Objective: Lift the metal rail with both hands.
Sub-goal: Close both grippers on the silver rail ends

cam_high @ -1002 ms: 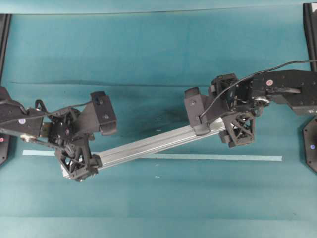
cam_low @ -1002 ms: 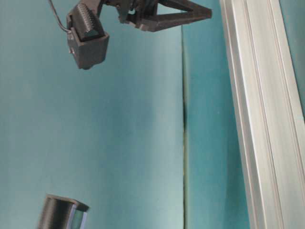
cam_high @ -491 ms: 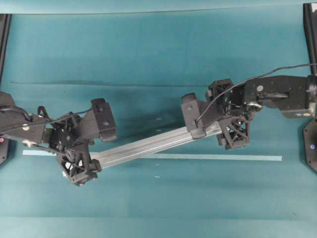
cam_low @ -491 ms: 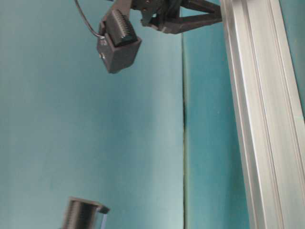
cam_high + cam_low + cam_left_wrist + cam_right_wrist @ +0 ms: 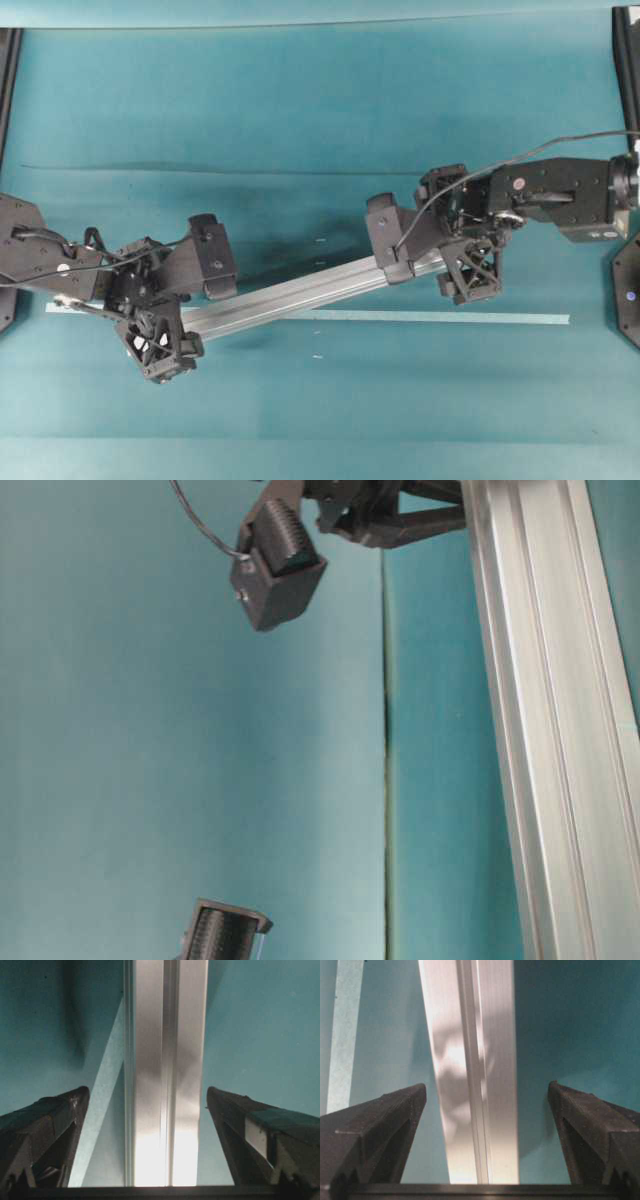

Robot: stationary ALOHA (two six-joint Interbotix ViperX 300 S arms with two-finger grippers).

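Observation:
The metal rail (image 5: 300, 292) lies slanted on the teal table, its right end further back. My left gripper (image 5: 187, 305) straddles its left end, open, one finger on each side. My right gripper (image 5: 430, 258) straddles the right end, also open. In the left wrist view the rail (image 5: 165, 1085) runs up between the fingertips (image 5: 82, 1091) with teal gaps on both sides of the left gripper (image 5: 146, 1091). In the right wrist view the rail (image 5: 470, 1060) passes through the right gripper (image 5: 487, 1086) the same way, touching neither finger. The table-level view shows the rail (image 5: 550, 730) at its right.
A thin pale tape strip (image 5: 430, 317) lies flat on the table in front of the rail and crosses under its left part; it also shows as tape (image 5: 105, 1085) and tape (image 5: 345, 1020). Black arm bases stand at the left and right table edges.
Both grippers have shifted slightly down towards the table, still open. The rail has not moved.

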